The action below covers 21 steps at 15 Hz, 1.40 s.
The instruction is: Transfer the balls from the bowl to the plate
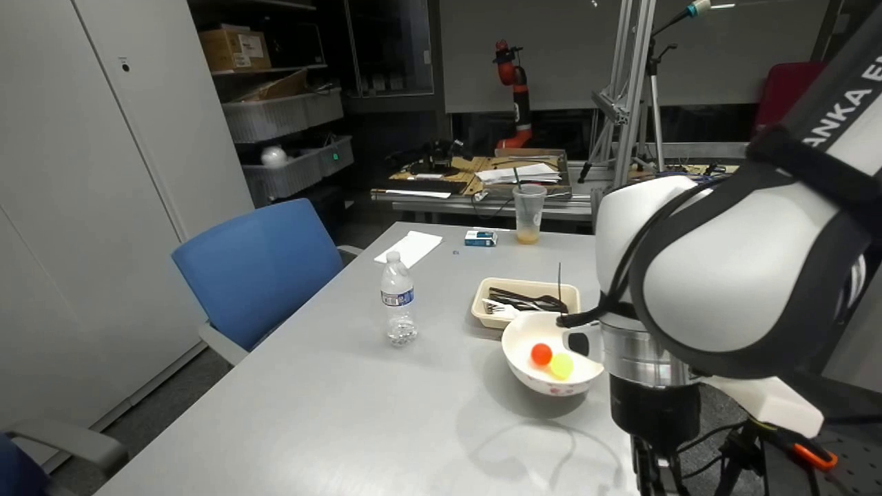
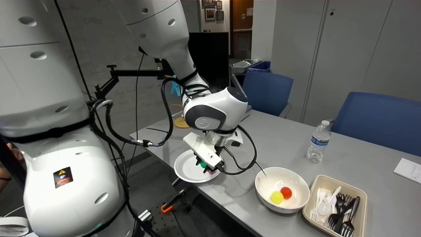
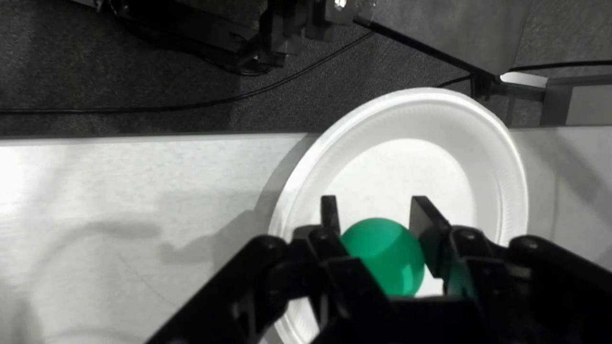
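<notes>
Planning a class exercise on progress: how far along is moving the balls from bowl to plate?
Done: the green ball is out of the bowl; a half-hidden pink thing at the plate may be another. In hand: the tool holds the green ball over the plate. Left: releasing it, then the red ball and yellow ball in the bowl.

Bowl (image 2: 296, 184) smooth, glossy; plate (image 3: 406, 172) matt; bottle (image 1: 397, 299) clear plastic; floor (image 3: 71, 62) rough, matt.

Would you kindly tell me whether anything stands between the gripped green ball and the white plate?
Nothing clearly does: in the wrist view, the gripper holds the green ball over the white plate. An exterior view shows a pink object nearby; whether it lies underneath is unclear.
</notes>
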Motion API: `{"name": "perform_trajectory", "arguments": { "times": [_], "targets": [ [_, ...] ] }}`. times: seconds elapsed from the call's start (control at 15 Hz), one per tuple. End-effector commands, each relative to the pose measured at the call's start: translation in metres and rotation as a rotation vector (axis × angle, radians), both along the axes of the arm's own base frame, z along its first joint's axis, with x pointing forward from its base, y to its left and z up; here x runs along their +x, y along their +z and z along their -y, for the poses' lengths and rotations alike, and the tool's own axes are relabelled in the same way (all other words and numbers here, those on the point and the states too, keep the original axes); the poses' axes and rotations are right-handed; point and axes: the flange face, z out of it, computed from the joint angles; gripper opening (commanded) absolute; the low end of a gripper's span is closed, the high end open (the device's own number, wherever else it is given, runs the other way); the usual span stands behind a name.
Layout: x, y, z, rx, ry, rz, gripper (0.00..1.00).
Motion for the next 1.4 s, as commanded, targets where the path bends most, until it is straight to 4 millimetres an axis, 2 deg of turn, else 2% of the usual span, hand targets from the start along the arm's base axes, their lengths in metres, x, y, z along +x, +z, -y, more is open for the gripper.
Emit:
{"name": "perform_trajectory", "arguments": {
  "times": [0.0, 0.33, 0.4, 0.47, 0.73, 0.8, 1.07, 1.33],
  "targets": [
    [0.003, -0.013, -0.014, 0.024, -0.03, 0.047, 0.17],
    [0.003, -0.027, -0.023, 0.03, -0.057, 0.058, 0.17],
    [0.004, -0.029, -0.023, 0.029, -0.058, 0.055, 0.56],
    [0.004, -0.031, -0.024, 0.026, -0.058, 0.053, 0.68],
    [0.007, -0.034, -0.023, 0.024, -0.061, 0.05, 0.97],
    [0.008, -0.033, -0.023, 0.025, -0.063, 0.051, 1.0],
    [0.011, -0.026, -0.019, -0.02, -0.046, 0.023, 1.0],
    [0.02, -0.007, -0.015, -0.12, -0.009, 0.031, 1.0]
  ]
}}
